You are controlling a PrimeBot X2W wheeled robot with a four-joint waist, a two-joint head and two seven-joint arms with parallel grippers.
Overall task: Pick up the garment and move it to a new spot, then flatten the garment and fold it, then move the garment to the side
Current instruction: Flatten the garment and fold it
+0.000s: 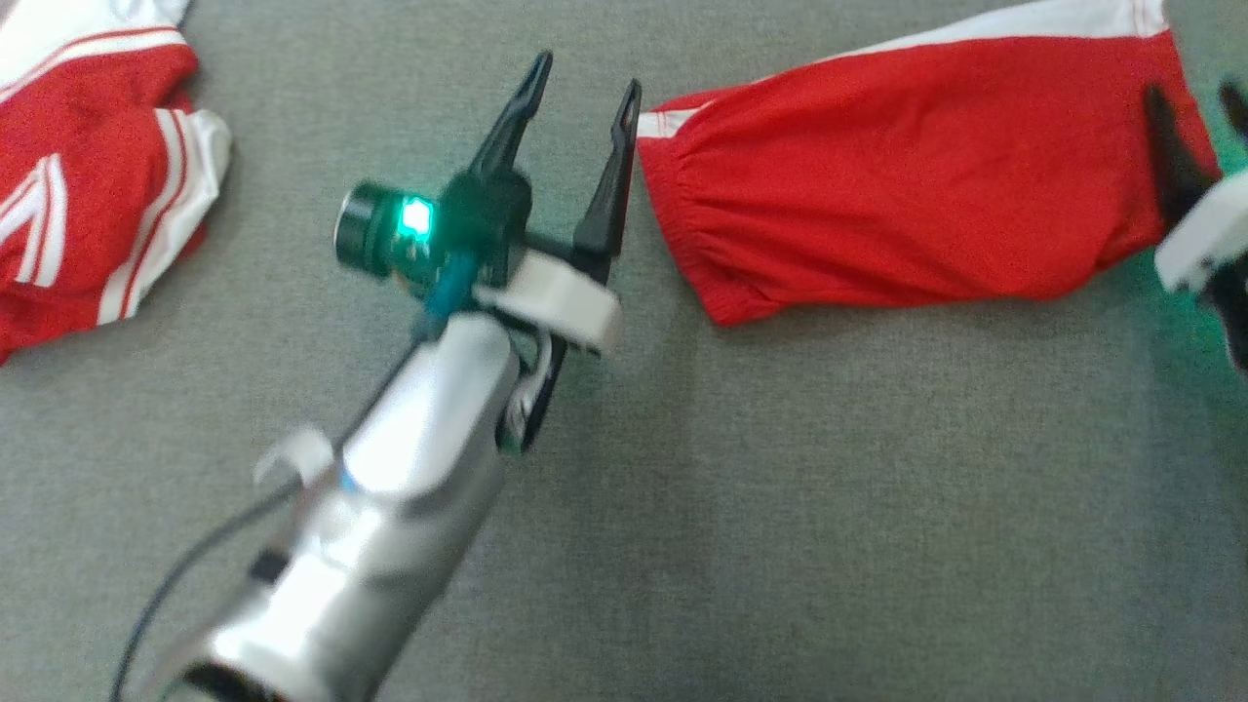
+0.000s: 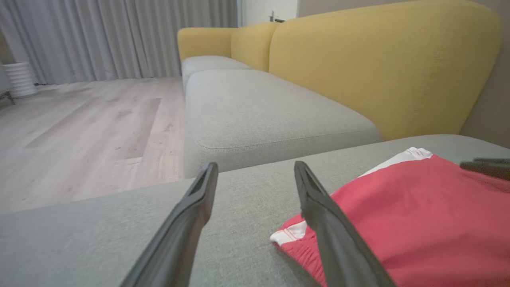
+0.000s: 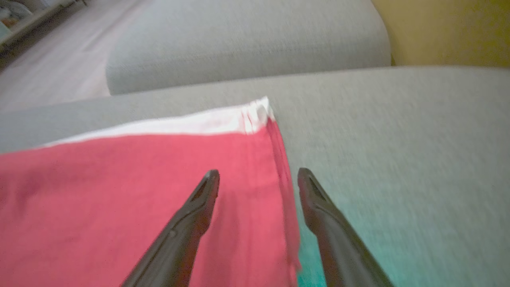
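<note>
While left gripper (image 1: 585, 76) and right gripper (image 1: 1194, 97) gape empty at opposite ends of the garment (image 1: 926, 175) near the cushion (image 1: 780, 487) edge, I fear closing pinches upholstery, not cloth.

home living room: yellow-backed sofa (image 2: 378, 67), grey curtains (image 2: 119, 36), pale wood floor (image 2: 91, 119)

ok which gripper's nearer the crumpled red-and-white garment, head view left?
Left. The left gripper, open, is over bare cushion to that crumpled garment's right. The right gripper is at the flat red garment's far end, much farther off.
</note>
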